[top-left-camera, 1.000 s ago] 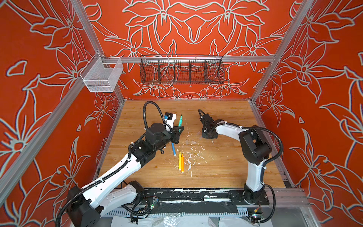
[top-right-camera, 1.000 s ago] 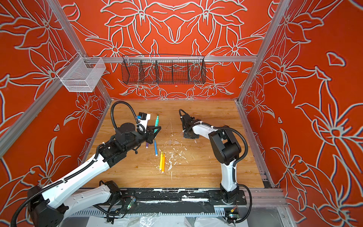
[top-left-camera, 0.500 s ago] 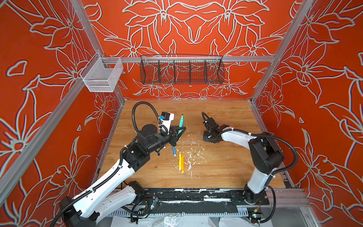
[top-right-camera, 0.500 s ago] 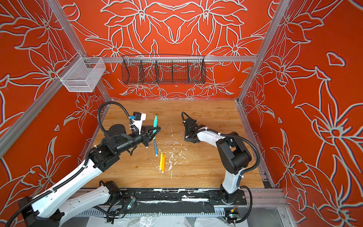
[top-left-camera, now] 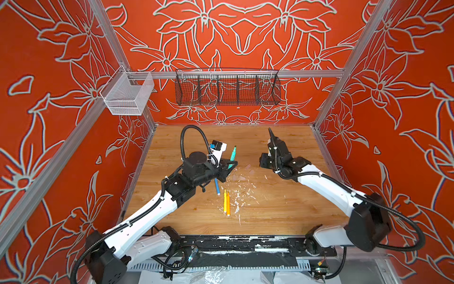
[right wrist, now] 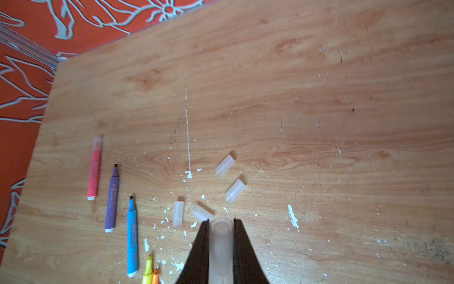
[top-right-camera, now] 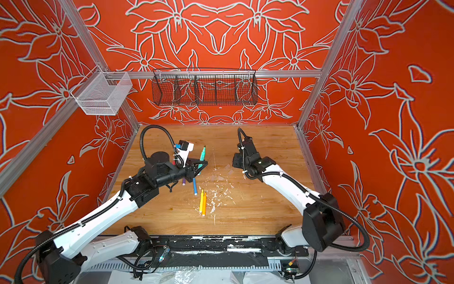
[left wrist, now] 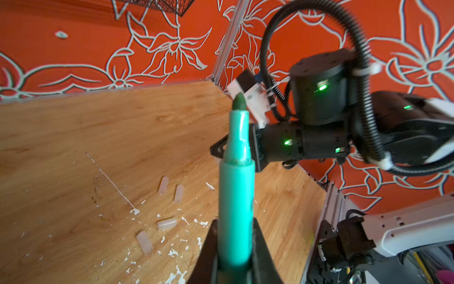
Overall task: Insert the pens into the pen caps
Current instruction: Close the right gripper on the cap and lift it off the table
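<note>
Grippers both clenched: my left gripper [left wrist: 234,228] holds the green pen [left wrist: 235,191] off the table [left wrist: 73,127], tip uncapped; my right gripper [right wrist: 221,221] pinches a clear cap [right wrist: 220,246]. I see four loose caps [right wrist: 235,190] lying on the table near the blue pen [right wrist: 132,236]

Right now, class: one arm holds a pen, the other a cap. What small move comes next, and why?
The left fingers are shut on the green pen, nib bare; the right fingers are shut on a clear cap; in both top views they stand well apart. So probably: bring cap and nib together, lined up.
</note>
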You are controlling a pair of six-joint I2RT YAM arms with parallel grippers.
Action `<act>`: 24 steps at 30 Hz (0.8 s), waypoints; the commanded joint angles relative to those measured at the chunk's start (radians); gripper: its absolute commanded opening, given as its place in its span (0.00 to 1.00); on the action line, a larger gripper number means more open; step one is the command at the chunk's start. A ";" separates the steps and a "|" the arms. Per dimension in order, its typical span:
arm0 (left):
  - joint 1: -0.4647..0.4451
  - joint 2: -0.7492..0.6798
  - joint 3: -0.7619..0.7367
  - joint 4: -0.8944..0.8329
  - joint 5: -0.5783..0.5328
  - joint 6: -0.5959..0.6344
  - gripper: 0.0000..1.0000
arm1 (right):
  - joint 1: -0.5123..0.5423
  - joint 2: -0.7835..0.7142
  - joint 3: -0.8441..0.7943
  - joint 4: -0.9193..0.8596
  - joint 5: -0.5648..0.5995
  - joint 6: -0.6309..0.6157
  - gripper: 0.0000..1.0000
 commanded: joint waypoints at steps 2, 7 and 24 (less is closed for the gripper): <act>-0.001 0.012 0.039 0.041 0.019 0.051 0.00 | 0.003 -0.148 -0.086 0.131 -0.036 -0.002 0.00; -0.003 0.009 0.033 0.024 0.056 0.027 0.00 | 0.009 -0.321 -0.129 0.187 -0.056 0.011 0.00; -0.012 0.009 0.030 0.051 0.172 -0.006 0.00 | 0.090 -0.567 -0.160 0.387 -0.109 0.022 0.00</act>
